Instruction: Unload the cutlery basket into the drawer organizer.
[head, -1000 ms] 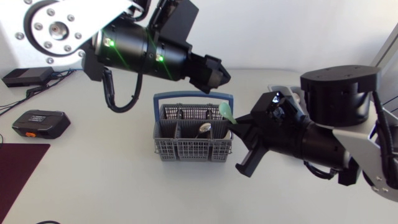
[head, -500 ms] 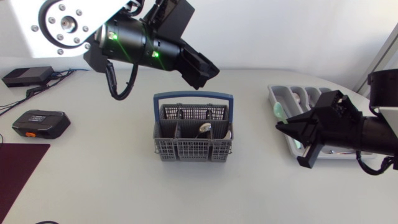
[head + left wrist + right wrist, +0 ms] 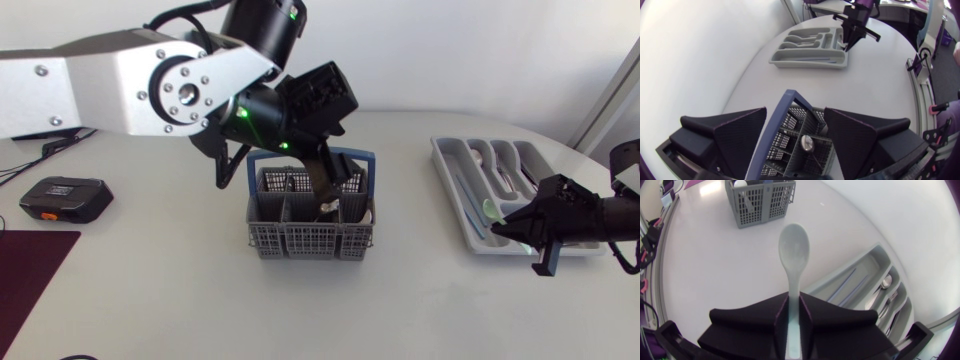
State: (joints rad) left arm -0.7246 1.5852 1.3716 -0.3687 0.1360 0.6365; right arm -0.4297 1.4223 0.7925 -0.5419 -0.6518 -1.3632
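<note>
The left arm has swung down from above the table since a second ago. Its left gripper [image 3: 325,192] is now hanging low over the cutlery basket [image 3: 300,242], fingers spread wide and straddling the blue handle [image 3: 785,107] without gripping anything. A metal spoon [image 3: 806,144] is standing in the basket.

The right arm has pulled away from the basket toward the table's right edge. Its right gripper [image 3: 794,298] is clamping the handle of a pale green spoon [image 3: 793,245]. The spoon's long axis is slanting across the fingers, bowl pointing back toward the basket. It is hanging by the edge of the drawer organizer [image 3: 441,151] nearest the basket.
</note>
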